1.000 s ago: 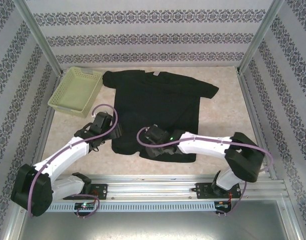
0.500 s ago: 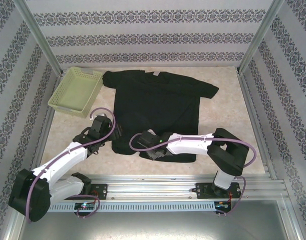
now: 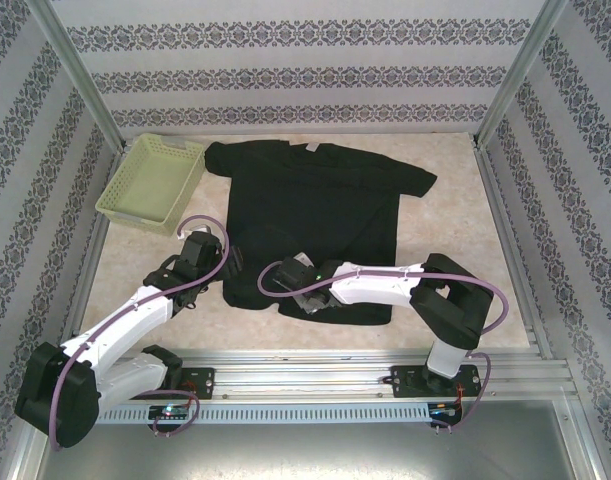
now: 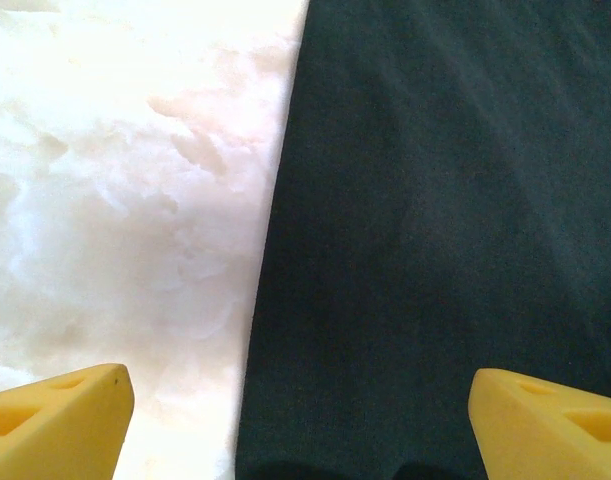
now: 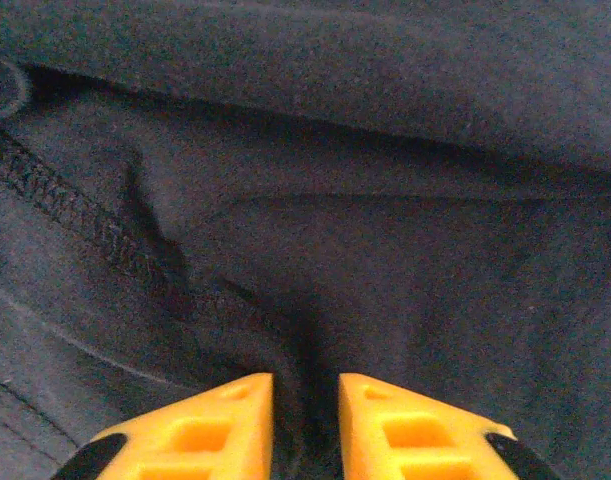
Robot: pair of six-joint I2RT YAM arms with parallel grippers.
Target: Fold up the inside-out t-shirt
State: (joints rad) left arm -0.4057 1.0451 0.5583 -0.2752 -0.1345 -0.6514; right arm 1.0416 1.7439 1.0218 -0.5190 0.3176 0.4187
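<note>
The inside-out t-shirt lies spread flat, black, with a small white tag at its far collar. My left gripper hovers over the shirt's left side edge near the hem. In the left wrist view it stands open, one yellow finger over the pale table and the other over the black fabric. My right gripper sits low on the shirt's near hem. In the right wrist view it is closing on a raised fold of the shirt, beside the stitched hem.
A pale yellow-green lattice basket stands at the far left, touching the shirt's left sleeve. Bare table lies right of the shirt. Patterned walls and metal posts enclose the space, and a metal rail runs along the near edge.
The right gripper has come down onto the near hem and its jaws are closing onto a fold of fabric. The left gripper has shifted slightly and stayed open.
</note>
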